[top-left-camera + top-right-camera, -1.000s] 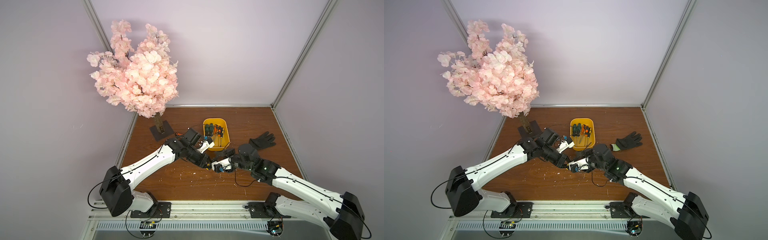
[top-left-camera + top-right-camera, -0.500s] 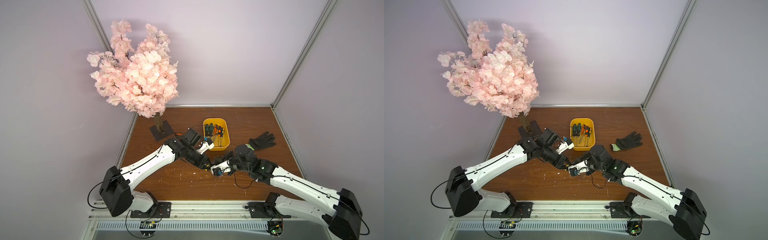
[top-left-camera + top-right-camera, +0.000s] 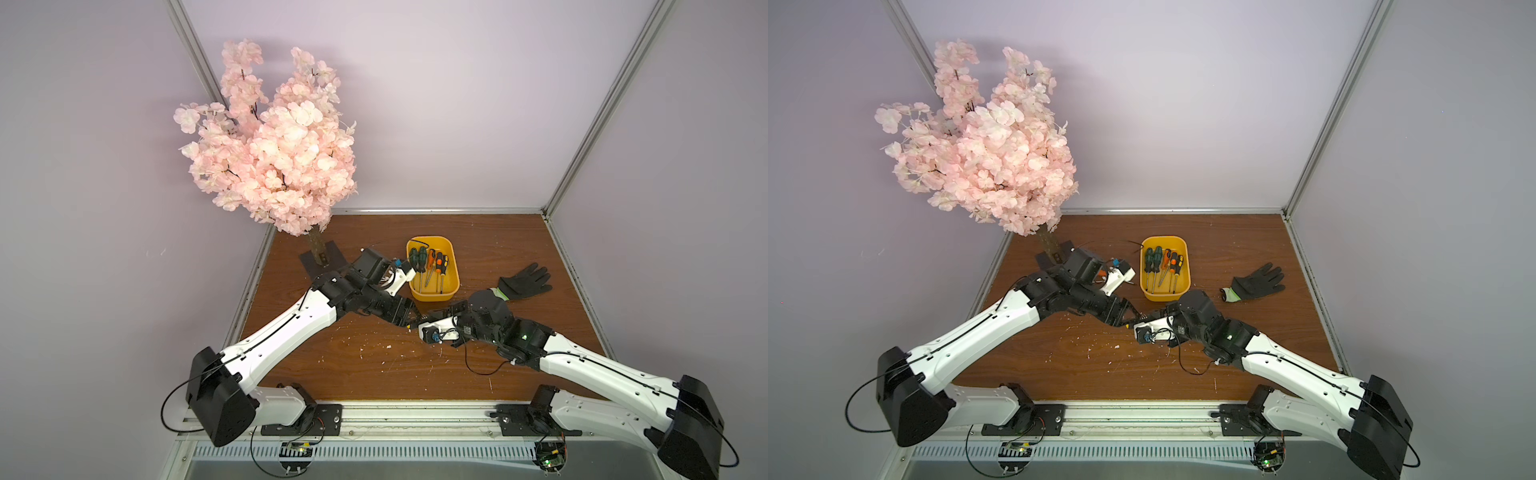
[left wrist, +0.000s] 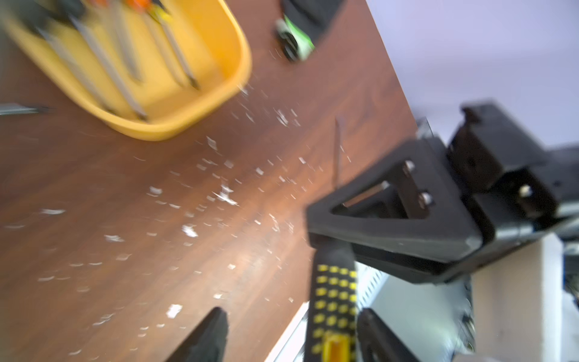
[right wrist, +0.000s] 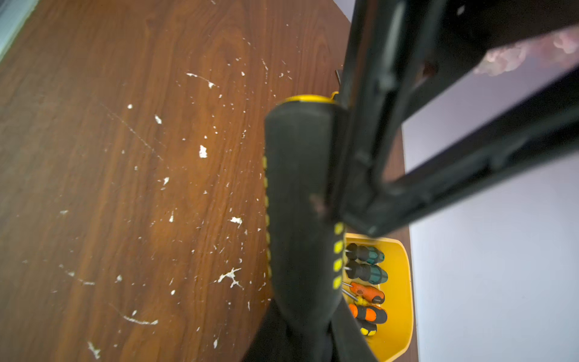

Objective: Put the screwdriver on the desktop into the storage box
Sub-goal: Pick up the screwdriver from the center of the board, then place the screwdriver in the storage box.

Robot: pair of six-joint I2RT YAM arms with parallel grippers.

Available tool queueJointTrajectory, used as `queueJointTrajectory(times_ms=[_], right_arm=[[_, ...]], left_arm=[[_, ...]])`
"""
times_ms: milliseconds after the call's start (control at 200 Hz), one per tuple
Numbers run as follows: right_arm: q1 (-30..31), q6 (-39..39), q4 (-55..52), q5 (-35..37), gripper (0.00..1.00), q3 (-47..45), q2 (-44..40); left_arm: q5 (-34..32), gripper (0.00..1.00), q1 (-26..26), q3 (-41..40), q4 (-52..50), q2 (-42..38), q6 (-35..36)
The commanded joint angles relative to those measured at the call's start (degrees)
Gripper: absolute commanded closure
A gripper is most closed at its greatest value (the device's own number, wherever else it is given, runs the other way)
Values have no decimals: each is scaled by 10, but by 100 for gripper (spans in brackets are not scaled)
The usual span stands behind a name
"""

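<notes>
Left claw (image 4: 294, 316) has spread wide, releasing the screwdriver (image 4: 335, 294); right claw (image 5: 308, 340) now clamps it.

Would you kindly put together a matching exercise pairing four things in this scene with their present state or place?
1 storage box
2 glove
3 black-and-yellow screwdriver
4 left gripper

A jaws open
B clamped in the right gripper
C holds other screwdrivers
D on the desktop, fingers spread

Pairs: 1-C, 2-D, 3-B, 4-A
</notes>
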Motion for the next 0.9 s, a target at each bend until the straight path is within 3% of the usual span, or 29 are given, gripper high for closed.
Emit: queueJointTrajectory(times_ms=[0, 80, 175, 550, 891], right_arm=[[-10, 79, 66, 26, 100, -3, -9], [-38, 144, 93, 14, 100, 4, 7], [-67, 231, 117, 13, 100, 30, 45], [-148, 554, 121, 46, 100, 228, 268], [-174, 751, 135, 100, 100, 331, 418]], left_arm=[[-128, 26, 20, 10, 3, -56, -35], [-206, 19, 20, -7, 18, -98, -73], [-230, 18, 20, -45, 58, -142, -107], [-210, 18, 21, -150, 148, -209, -166], [-200, 19, 19, -198, 181, -243, -200]])
